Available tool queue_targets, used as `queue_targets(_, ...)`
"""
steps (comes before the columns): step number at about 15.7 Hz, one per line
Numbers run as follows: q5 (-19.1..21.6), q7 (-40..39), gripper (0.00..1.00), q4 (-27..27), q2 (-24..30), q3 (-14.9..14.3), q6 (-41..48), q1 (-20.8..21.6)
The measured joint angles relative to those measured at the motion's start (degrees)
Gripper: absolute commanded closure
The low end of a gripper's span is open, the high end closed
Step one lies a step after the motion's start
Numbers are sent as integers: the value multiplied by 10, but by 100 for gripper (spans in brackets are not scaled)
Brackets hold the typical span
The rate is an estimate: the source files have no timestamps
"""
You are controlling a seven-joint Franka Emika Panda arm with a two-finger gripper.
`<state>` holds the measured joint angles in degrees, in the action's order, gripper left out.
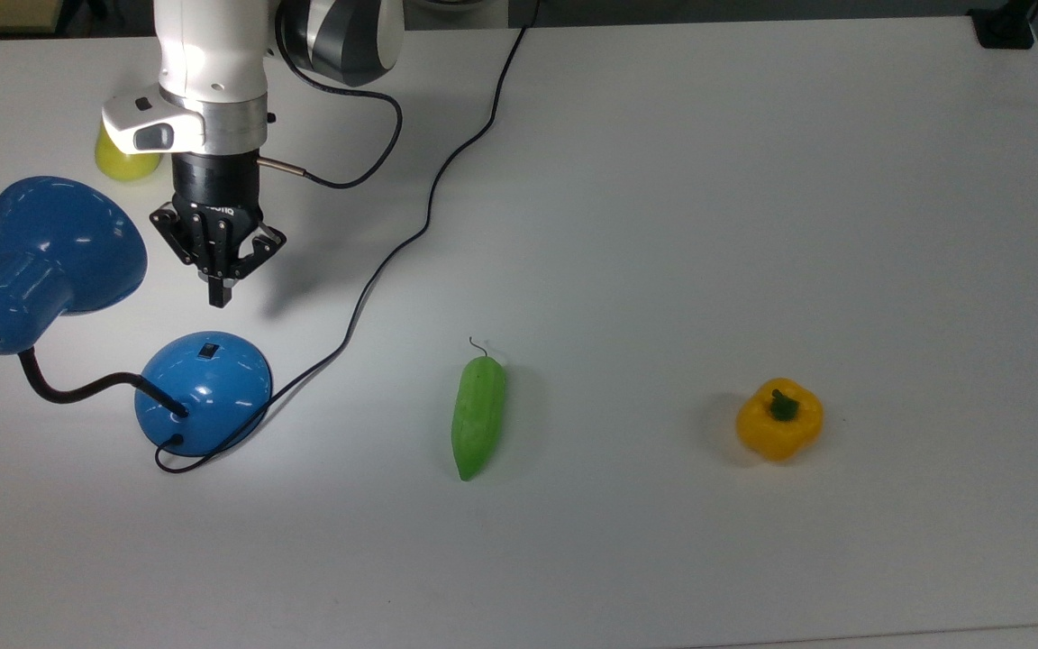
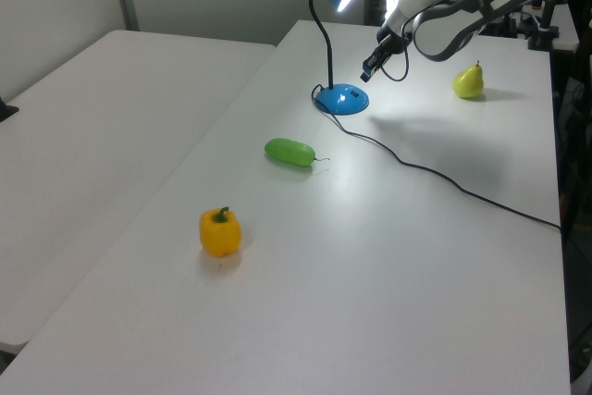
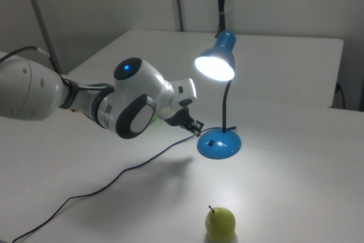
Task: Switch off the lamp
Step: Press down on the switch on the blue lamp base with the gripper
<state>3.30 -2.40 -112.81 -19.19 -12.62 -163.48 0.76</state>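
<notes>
Glowing brightly under its flared shade in the right view, the blue lamp (image 3: 222, 96), standing at the top view's left on the white table (image 1: 753, 225), domed base (image 1: 204, 391) resting flat, black bendy neck (image 1: 77, 388) arcing away to the shade (image 1: 52, 252). Sitting on the dome's upper face, a small black switch (image 1: 205, 349), untouched. Hanging just above and beyond the base, tip pointing down toward the switch with a clear gap between, the gripper (image 1: 218, 294), fingers pressed together into one narrow point. Showing in the left view as a dark tip (image 2: 366, 71) hovering over the base, close beside the neck. Trailing from the base's rim, the black cord (image 1: 411, 234), snaking across the table toward the top view's far edge. Lying well apart to the top view's right of the base, a green cucumber (image 1: 478, 415); farther right, a yellow bell pepper (image 1: 779, 419). Peeking out behind the arm's wrist, a yellow-green pear (image 1: 122, 159).
</notes>
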Motion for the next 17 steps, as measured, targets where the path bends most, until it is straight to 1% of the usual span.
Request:
queue_targets(4,0,1,100,0,-19,0,-29,-3)
queue_targets(8,0,2,100,3,-31,0,-37,-7)
queue_targets(13,0,2,100,16,-50,0,-37,-12)
queue_targets(17,0,3,100,37,-70,0,-38,-16)
